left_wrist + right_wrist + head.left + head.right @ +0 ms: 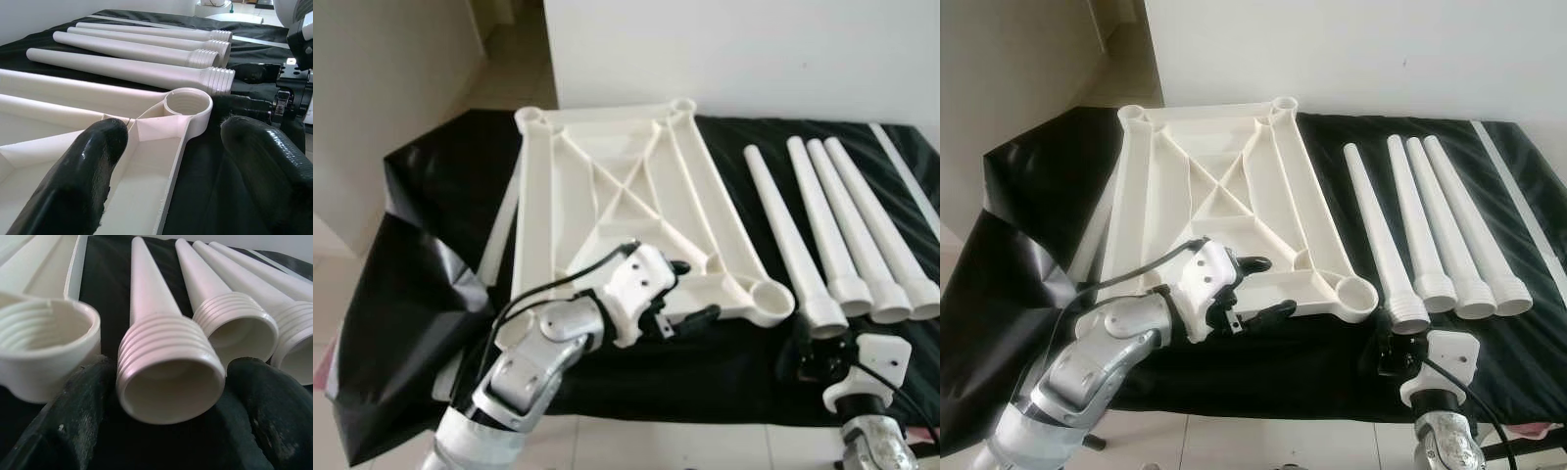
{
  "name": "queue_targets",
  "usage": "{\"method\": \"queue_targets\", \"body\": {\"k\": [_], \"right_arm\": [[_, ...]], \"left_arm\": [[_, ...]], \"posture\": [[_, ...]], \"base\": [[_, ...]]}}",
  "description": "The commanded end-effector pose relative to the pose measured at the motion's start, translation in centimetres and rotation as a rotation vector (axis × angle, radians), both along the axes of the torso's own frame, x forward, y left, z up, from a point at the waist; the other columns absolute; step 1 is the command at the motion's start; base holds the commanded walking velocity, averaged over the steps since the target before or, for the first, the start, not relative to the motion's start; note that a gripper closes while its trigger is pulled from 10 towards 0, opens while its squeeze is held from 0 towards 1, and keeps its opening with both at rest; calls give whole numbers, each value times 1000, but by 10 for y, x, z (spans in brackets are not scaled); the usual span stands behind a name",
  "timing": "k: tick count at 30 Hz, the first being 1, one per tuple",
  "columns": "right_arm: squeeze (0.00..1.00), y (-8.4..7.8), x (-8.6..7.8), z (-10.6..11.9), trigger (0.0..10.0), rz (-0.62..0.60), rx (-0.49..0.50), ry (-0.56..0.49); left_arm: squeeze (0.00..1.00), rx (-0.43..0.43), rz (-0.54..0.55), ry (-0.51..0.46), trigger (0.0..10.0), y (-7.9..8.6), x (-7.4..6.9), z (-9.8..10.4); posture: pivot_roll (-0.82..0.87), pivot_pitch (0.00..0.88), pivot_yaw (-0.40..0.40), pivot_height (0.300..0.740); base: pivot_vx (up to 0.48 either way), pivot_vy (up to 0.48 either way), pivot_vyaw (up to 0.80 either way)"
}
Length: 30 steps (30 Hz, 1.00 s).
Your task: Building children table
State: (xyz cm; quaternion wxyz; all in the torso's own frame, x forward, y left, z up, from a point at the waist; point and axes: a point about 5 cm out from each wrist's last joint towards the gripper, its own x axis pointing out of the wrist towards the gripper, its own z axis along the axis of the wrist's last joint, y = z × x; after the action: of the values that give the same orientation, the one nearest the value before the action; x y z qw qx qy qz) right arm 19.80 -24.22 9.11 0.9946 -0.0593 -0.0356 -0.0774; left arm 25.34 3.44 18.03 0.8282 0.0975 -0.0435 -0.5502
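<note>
Found cloth [421, 255], black, draped over the whole work surface. Counted one.

Found tabletop [607, 196] lying ribs-up on it, long axis running from 6 to 12 o'clock. Judged it rigid moulded plastic, light for its bulk, slick on the flat faces; best taken by a rim or rib, not a flat face. Counted one tabletop, with three threaded sockets plain: two at the 12 o'clock end, one [769, 299] at the 5 o'clock corner. Could not tell about the 7 o'clock corner, hidden behind the left arm.

Found legs [783, 225] at 3 o'clock of the tabletop, side by side, threaded ends toward 6 o'clock, thin ends toward 12. Counted four. Judged them hollow, stiff, light, smooth and apt to roll; best gripped just behind the threads, where the tube is widest, since pinching the threads could mar them.

Saw left gripper [693, 291] at the tabletop's 6 o'clock rim, fingers spread wide, one over the inner tray, one outside the rim, holding nothing.

Saw right gripper [168, 396] at 6 o'clock of the nearest leg, fingers [274, 401] parted either side of its threaded mouth, not clamped.
</note>
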Motion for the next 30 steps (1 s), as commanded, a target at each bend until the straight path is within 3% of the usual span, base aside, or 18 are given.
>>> {"method": "queue_targets", "body": {"k": [1,4,7,13,24,26,30], "right_arm": [[0,4,-3,3,10000,23,-51,-32],[0,7,0,23,10000,40,-88,-144],[0,7,4,36,10000,32,-106,-191],[0,12,16,48,10000,66,-35,-212],[0,16,41,47,10000,34,73,-108],[0,15,50,45,10000,11,133,-30],[0,15,54,44,10000,3,167,6]], "left_arm": [[0,24,-8,10,10000,1,-2,-4],[0,23,-11,10,10000,0,-2,-4],[0,22,-14,9,10000,-1,-2,-4],[0,17,-5,-3,10000,-1,0,-2],[0,11,21,-22,10000,-1,1,-1],[0,9,77,-40,10000,6,10,2],[0,-14,100,-37,10000,10,15,6]], "posture": [[-80,106,8,740],[-82,105,10,740],[-83,107,10,740],[-80,102,6,740],[-70,98,-9,740],[-56,92,-20,740],[-51,94,-21,740]], "base": [[0,0,0],[0,0,0],[0,0,0],[0,0,0],[0,0,0],[0,0,0],[0,0,0]]}}
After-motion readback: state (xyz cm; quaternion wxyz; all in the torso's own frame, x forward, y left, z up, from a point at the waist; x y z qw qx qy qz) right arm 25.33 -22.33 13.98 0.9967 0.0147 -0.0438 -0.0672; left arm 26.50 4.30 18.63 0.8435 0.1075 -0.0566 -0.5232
